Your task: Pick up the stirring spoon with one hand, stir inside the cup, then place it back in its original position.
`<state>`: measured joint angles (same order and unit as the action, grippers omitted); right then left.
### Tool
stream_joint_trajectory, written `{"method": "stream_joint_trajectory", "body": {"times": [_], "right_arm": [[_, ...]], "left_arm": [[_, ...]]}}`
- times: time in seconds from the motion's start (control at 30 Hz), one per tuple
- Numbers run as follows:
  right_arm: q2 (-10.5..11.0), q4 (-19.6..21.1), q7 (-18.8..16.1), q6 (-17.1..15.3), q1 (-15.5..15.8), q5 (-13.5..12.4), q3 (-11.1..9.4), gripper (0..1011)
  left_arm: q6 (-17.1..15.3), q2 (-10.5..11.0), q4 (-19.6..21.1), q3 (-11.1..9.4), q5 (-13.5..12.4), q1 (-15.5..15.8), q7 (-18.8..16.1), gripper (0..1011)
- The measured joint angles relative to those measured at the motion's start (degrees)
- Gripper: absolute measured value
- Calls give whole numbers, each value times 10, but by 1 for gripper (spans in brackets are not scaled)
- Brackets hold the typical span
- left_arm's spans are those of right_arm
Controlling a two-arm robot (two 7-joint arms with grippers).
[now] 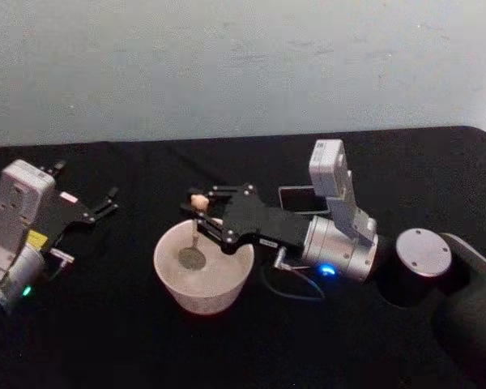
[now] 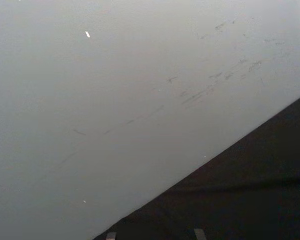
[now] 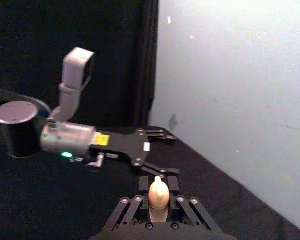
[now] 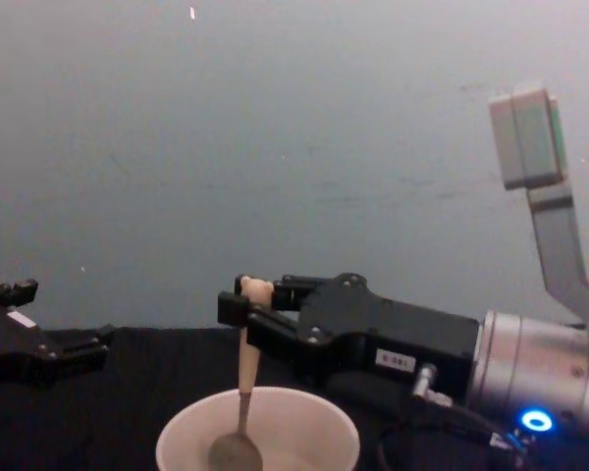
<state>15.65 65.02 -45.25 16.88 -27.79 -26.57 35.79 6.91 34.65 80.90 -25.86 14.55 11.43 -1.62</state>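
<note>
Chest view: right gripper [image 4: 240, 306] fingers [image 4: 275, 332] pinch stirring spoon [image 4: 245, 368] upright, bowl down in cup [image 4: 340, 453]; left gripper [image 1: 87, 183] parked, spread.

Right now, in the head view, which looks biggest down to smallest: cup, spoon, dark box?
1. Cup, clearly largest.
2. Spoon and dark box: unsure, since the right gripper hides part of the box and grips the spoon's handle.
The left gripper idles open at left.
</note>
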Motion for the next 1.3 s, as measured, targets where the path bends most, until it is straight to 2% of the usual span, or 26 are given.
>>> {"method": "stream_joint_trajectory", "body": {"times": [0.17, 0.37, 0.6, 0.77, 1.03, 1.3], "right_arm": [[-8, -22, 13, 6, -11, 10, -8, 213], [-2, -27, 21, 8, -11, 15, -19, 213], [17, -1, 20, 4, 6, 10, -34, 213], [34, 32, 14, -8, 28, -3, -41, 213], [53, 70, 5, -27, 55, -15, -36, 213], [53, 87, -6, -33, 62, -24, -24, 213]], "left_arm": [[0, 0, 0, 0, 0, 0, 0, 1001], [0, 0, 0, 0, 0, 0, 0, 1001], [0, 0, 0, 0, 0, 0, 0, 1001], [0, 0, 0, 0, 0, 0, 0, 1001], [0, 0, 0, 0, 0, 0, 0, 1001], [0, 0, 0, 0, 0, 0, 0, 1001]]}}
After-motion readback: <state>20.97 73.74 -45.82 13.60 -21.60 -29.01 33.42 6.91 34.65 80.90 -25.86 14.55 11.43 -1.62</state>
